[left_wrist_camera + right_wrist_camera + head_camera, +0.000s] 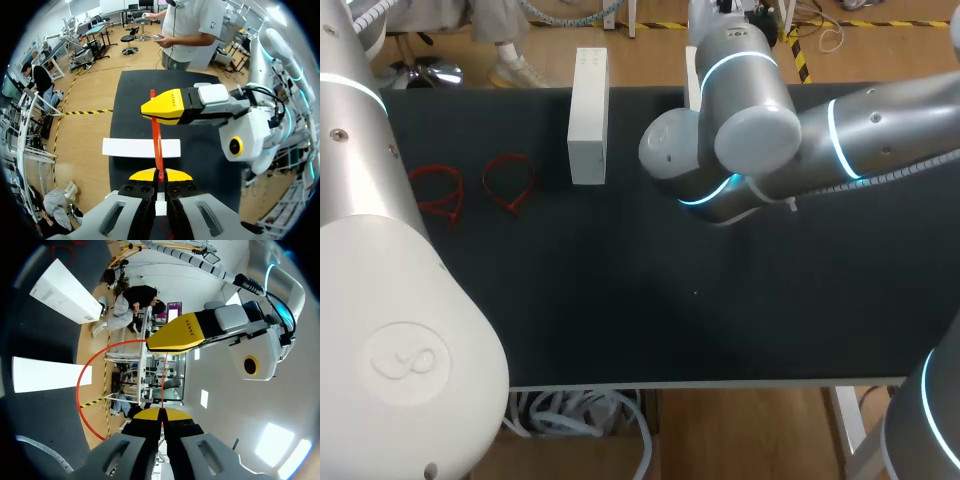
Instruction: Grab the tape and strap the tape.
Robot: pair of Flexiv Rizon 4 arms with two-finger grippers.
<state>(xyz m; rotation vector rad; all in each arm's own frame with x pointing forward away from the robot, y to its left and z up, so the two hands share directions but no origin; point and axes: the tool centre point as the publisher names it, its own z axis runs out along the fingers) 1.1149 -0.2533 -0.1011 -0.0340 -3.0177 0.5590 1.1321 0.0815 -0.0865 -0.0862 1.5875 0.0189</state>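
Table [670, 300]: matt black top, smooth, no shine. White box [588, 115]: matt, looks like card, flat plain faces. Tape [157, 135]: thin red plastic strip, smooth, slight sheen; red loops [510, 182] on the table look like the same stuff. Left arm [390, 330] & right arm [760, 120]: smooth silver-grey shells, satin gloss. Left gripper [160, 175]: yellow tips are smooth semi-gloss plastic, body matt black w/ smooth grey covers. Right gripper [161, 415]: same.
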